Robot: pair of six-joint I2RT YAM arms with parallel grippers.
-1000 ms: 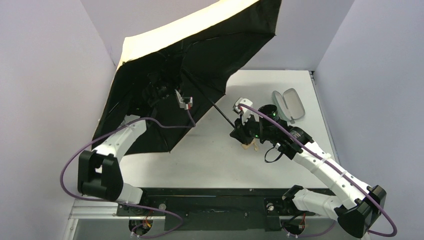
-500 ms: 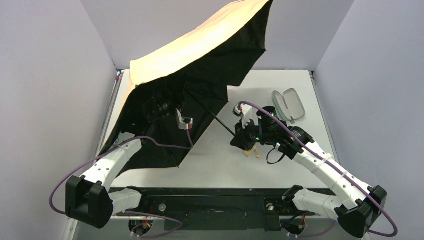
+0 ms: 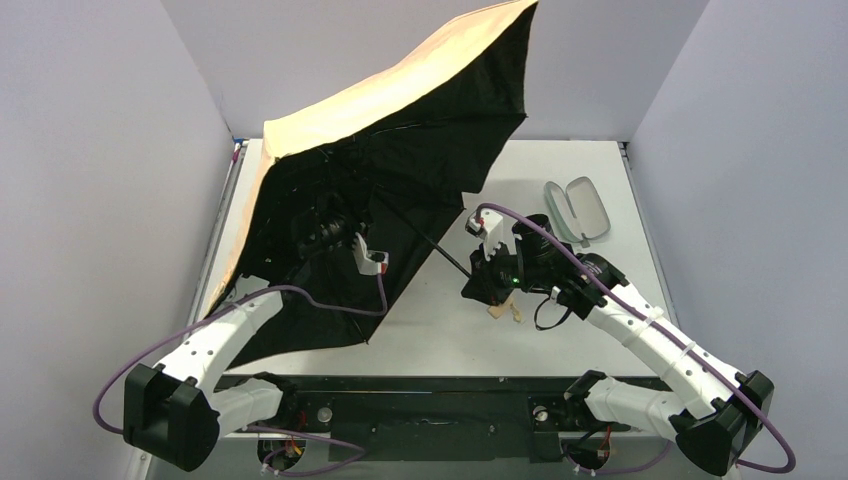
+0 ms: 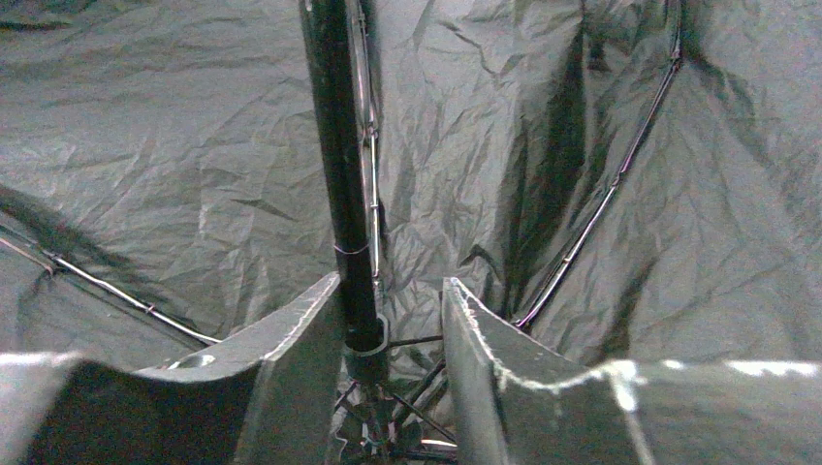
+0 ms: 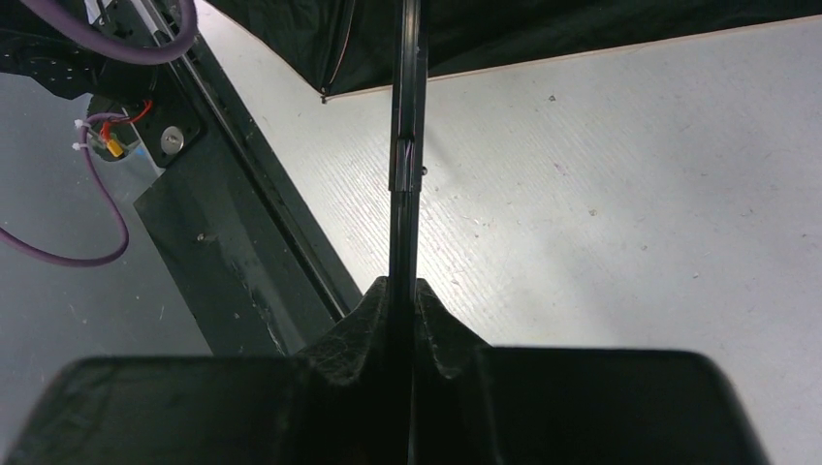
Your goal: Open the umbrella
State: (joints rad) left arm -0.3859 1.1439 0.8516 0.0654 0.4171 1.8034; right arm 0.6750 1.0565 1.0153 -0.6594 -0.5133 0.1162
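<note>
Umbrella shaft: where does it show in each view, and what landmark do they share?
Top external: shaft runs diagonally at centre, from under the canopy to the right hand.
Left wrist: shaft upright, left of centre, inside the left hand.
Right wrist: shaft vertical at centre, clamped.
Shared: the black canopy underside.

Umbrella (image 3: 400, 170) over the table's (image 3: 440, 330) left half, shaft in the right hand (image 3: 478, 283), case (image 3: 580, 208) behind at far right

Umbrella (image 3: 400, 130) open, canopy tilted over table's (image 3: 440, 335) left-rear with black lining facing camera; left arm (image 3: 225, 335) reaches under it, right gripper (image 3: 488, 288) sits at shaft's (image 3: 440, 250) lower end by beige handle (image 3: 503, 312), open mint case (image 3: 578, 210) right-rear.
</note>
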